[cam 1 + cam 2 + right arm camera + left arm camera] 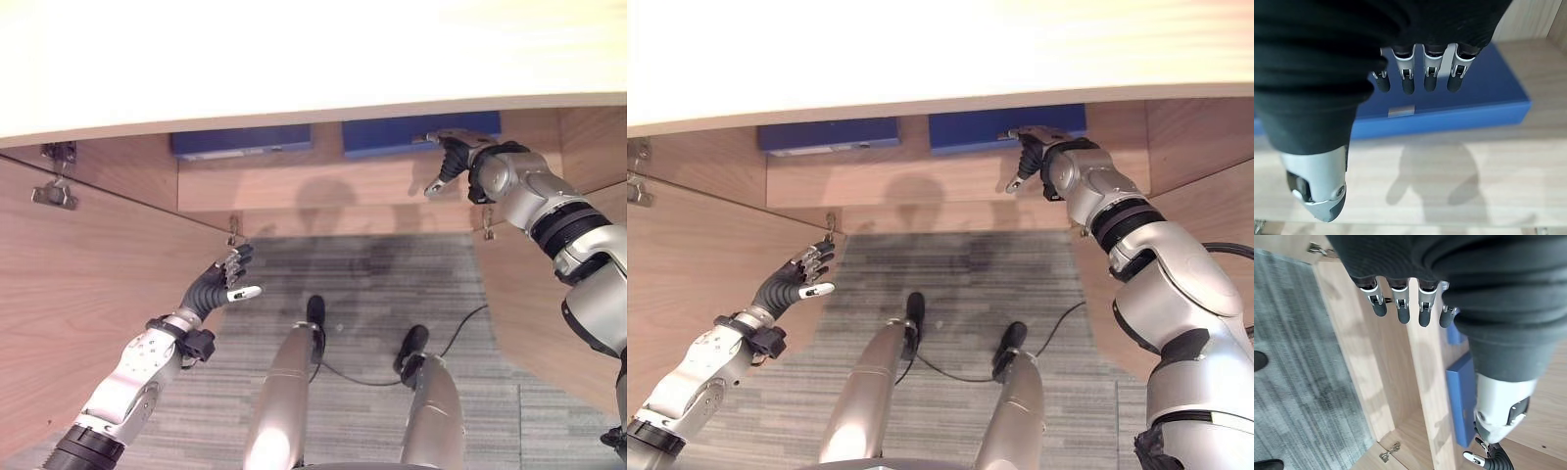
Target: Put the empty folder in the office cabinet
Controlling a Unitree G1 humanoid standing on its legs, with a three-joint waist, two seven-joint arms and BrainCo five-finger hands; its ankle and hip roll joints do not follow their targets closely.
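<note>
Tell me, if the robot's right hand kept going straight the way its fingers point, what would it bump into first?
Most likely the blue folder lying on the cabinet shelf. The right hand hangs open just before it, though the gap is hard to judge.
</note>
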